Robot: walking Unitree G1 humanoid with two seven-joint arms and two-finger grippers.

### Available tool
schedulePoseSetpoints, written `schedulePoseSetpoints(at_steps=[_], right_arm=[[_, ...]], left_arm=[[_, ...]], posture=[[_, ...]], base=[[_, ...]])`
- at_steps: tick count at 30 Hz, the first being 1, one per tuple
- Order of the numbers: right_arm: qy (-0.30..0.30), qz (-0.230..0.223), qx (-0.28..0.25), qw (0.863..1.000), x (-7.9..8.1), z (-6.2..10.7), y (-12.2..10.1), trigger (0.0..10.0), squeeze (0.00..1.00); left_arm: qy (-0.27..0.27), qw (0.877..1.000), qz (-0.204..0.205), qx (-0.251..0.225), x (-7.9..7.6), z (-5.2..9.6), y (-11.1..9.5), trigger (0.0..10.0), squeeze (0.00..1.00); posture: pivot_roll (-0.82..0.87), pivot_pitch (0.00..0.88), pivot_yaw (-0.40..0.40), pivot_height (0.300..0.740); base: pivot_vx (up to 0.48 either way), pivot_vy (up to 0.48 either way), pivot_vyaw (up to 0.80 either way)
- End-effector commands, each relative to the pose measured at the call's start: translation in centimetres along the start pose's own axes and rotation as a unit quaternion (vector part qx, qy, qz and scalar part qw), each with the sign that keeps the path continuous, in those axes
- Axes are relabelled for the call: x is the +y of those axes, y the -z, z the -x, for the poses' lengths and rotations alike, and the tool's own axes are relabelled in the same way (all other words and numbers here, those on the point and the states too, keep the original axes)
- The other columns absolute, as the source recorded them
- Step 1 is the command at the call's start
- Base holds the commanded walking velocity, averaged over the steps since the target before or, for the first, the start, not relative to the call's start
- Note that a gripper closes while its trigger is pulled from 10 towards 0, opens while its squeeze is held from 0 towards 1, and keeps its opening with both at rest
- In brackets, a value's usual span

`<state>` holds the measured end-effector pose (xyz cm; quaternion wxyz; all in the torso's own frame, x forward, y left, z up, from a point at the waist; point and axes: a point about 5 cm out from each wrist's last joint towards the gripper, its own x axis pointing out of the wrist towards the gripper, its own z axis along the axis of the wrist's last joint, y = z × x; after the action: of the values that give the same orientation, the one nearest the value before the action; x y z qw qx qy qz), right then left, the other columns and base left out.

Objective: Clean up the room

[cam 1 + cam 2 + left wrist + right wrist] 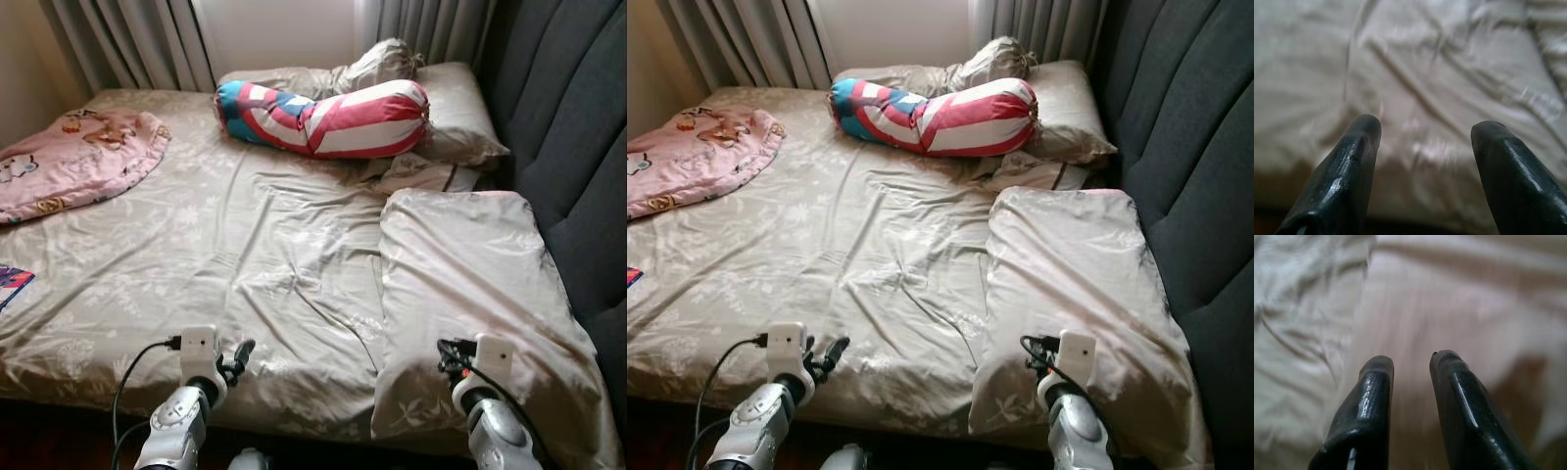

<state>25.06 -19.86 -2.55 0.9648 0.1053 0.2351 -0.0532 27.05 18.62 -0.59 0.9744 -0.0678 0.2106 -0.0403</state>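
At the long side of the bed (225, 245), both arms reach out over the wrinkled sheet (265, 264). The left pincer (1422, 142) has its two black fingers spread wide, with nothing between them, and it floats well above the sheet at the bed's edge. The right pincer (1410, 367) has its fingers a little apart, also holding nothing, and it points at the big pillow (470, 284) that lies flat by the dark headboard (578, 147).

My guess is that the job now is to tidy the bed, and the pillow is first. To do it well, the right pincer should go down to the near edge of the pillow, open a bit more, and pinch a good fold of cloth, not just the thin top. The left pincer could grab the other near corner, so the pillow lifts flat and does not flop. Pull slowly, because the soft cover may slip out.

Now let us count. Two pincers. One big flat pillow close by. One long roll pillow (323, 117) with red, white and blue stripes, lying up by the curtains (137, 44). At least one more pale pillow (460, 113) sits under its end; I cannot tell if there are more behind. One pink blanket (73, 162) with cartoon pictures lies on the far left side. One small colourful thing (12, 284) peeks in at the left edge; I cannot tell what it is.
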Motion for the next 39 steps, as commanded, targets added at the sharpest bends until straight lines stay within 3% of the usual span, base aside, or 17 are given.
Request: schedulePoseSetpoints(at_steps=[1,5,8,12,15,17,21,27,39], right_arm=[[0.005,0.000,0.024,1.000,0.0,0.1,1.0,10.0,0.00],[-0.004,0.011,0.069,0.998,0.3,0.6,2.8,10.0,0.00],[0.006,0.015,0.097,0.995,0.1,0.9,3.8,10.0,0.00],[0.023,0.006,0.110,0.994,-0.5,1.1,4.2,10.0,0.00],[0.034,0.005,0.122,0.992,-0.9,1.4,4.7,10.0,0.00],[0.036,0.012,0.136,0.990,-1.1,1.8,5.4,10.0,0.00],[0.047,0.014,0.157,0.986,-1.4,2.5,6.5,10.0,0.00],[0.050,0.011,0.178,0.983,-1.3,3.7,8.3,10.0,0.00],[0.032,0.029,0.197,0.979,-0.7,4.0,9.1,10.0,0.00]], left_arm=[[-0.011,0.999,0.014,0.030,0.2,0.0,0.9,10.0,0.00],[-0.015,0.997,0.028,0.066,0.7,0.0,1.7,10.0,0.00],[-0.012,0.993,0.001,0.113,1.4,0.3,2.7,10.0,0.00],[0.019,0.984,-0.102,0.147,1.2,0.5,3.4,10.0,0.00],[0.017,0.979,-0.125,0.159,1.0,0.8,4.1,10.0,0.00],[-0.001,0.975,-0.126,0.185,0.9,1.3,5.3,10.0,0.00],[-0.034,0.976,-0.069,0.204,-0.1,2.2,7.5,10.0,0.00],[-0.011,0.972,-0.091,0.218,-0.8,2.8,8.6,10.0,0.00],[-0.021,0.973,-0.110,0.203,-0.8,2.4,8.0,10.0,0.00]], posture=[[-0.11,0.000,0.000,0.705],[-0.11,0.000,0.001,0.730],[-0.11,0.000,0.004,0.740],[-0.09,0.000,0.003,0.740],[-0.08,0.000,-0.005,0.740],[-0.08,0.000,-0.010,0.740],[-0.09,0.000,-0.010,0.740],[-0.09,0.000,-0.003,0.740],[-0.10,0.000,-0.001,0.740]], base=[[0.000,0.000,0.00],[0.000,0.000,0.00],[0.000,0.000,0.00],[0.000,0.000,0.00],[0.000,0.000,0.00],[0.000,0.000,0.00],[0.000,0.000,0.00],[0.000,0.000,0.00],[0.000,0.000,0.00]])
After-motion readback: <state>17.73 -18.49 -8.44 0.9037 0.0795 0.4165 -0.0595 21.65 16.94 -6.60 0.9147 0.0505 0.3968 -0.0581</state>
